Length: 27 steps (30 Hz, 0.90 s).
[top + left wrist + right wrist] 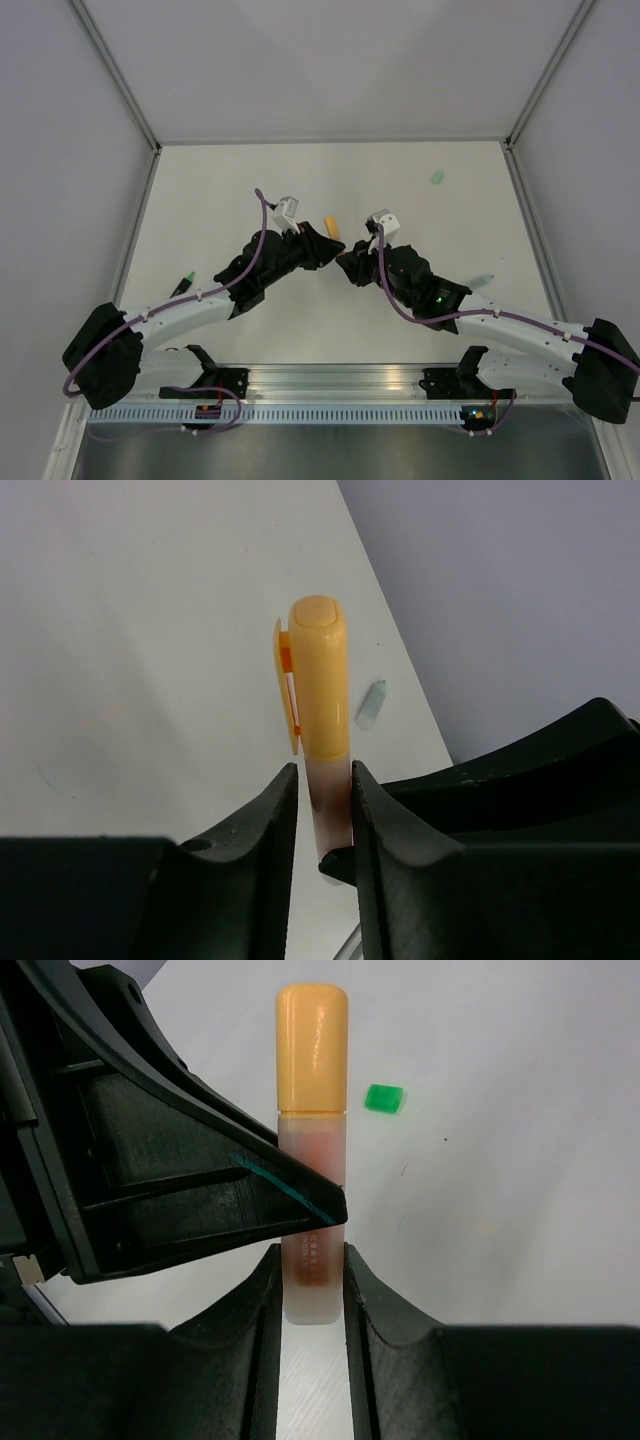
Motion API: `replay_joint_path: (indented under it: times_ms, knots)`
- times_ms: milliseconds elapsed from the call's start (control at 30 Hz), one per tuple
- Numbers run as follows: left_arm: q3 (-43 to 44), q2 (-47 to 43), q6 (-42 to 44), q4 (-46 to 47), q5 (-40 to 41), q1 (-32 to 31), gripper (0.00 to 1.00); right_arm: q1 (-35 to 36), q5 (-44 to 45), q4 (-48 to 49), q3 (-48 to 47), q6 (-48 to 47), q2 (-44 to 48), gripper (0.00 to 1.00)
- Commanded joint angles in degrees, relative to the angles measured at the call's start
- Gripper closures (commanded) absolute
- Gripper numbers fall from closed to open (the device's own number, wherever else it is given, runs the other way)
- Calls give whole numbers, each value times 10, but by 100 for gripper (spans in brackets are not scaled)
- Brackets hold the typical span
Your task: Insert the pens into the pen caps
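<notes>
Two pens lie loose nearest the bases: dark pen [186,285] on the left, mint pen [482,280] on the right, both flat on the table [230,190] and well apart.

Mid-table, both arms meet on the orange pen [310,1155]. Right gripper [312,1280] is clamped on the lower, translucent end of the body. Left gripper [325,810] brackets the body just under the orange cap [312,1050]; one pad touches, the other side may have a sliver of gap, so can't tell if it's gripping. Cap looks fully on, rim flush to the body, clip to one side.

Likely step: close the left gripper on the pen, then release the right.
- keep the right clamp firm until the left has gripped
- no sideways load
- open the right first and back straight off to miss the clip
- set the pen down away from the loose cap

Farther out: bright green cap [384,1098] beyond the pen tip, near the far right, unfilled.
</notes>
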State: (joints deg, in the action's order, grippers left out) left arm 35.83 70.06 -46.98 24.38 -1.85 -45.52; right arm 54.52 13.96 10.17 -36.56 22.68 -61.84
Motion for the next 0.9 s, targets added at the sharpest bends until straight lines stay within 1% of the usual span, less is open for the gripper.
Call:
replay_joint_path:
  times_ms: [0,67,100,133,167,233,267,300,400,433,467,500,600,633,667,700,733,767,867]
  knots:
    - [13,8,12,35,-10,-4,69,0,-2,37,-2,-5,15,100]
    - [11,6,11,39,-10,-4,73,-1,-3,38,-2,-4,15,100]
    - [11,6,11,40,-9,-4,78,-1,-5,39,-2,-5,14,100]
    - [10,6,11,42,-11,-4,81,-1,-7,39,-2,-4,14,100]
    - [9,5,12,50,-16,-4,87,0,-8,39,-2,-4,13,100]
    - [5,5,13,61,-24,-4,92,-1,-10,41,-1,-5,13,100]
    - [3,4,13,71,-28,-4,98,-1,-11,42,0,-6,14,100]
    - [-2,3,12,77,-30,-4,98,-1,-10,42,0,-7,15,99]
    - [-14,-6,16,97,-38,-4,98,0,-10,41,1,-6,19,79]
    - [-16,-14,26,99,-42,-4,98,-1,-8,35,0,-5,22,65]
    - [-16,-20,33,99,-53,-4,98,-1,-5,34,1,-3,26,59]
    - [-18,-27,42,93,-61,-4,98,-1,-4,30,0,-1,38,49]
    - [-24,-69,80,72,-83,-4,98,-1,-16,16,-1,4,74,37]
    - [-26,-82,95,52,-86,-4,98,0,-29,8,-4,4,84,31]
    - [-27,-105,102,39,-90,-4,98,0,-44,-1,-10,1,101,27]
    - [-28,-117,110,26,-92,-4,98,-1,-75,-13,-18,-2,108,22]
    - [-28,-128,123,7,-96,-4,98,-1,-88,-34,-32,-4,115,20]
    - [-30,-149,130,4,-113,-4,98,0,-98,-38,-37,-4,131,20]
    - [-31,-176,145,-7,-170,-4,98,-1,-113,-41,-45,-4,167,19]
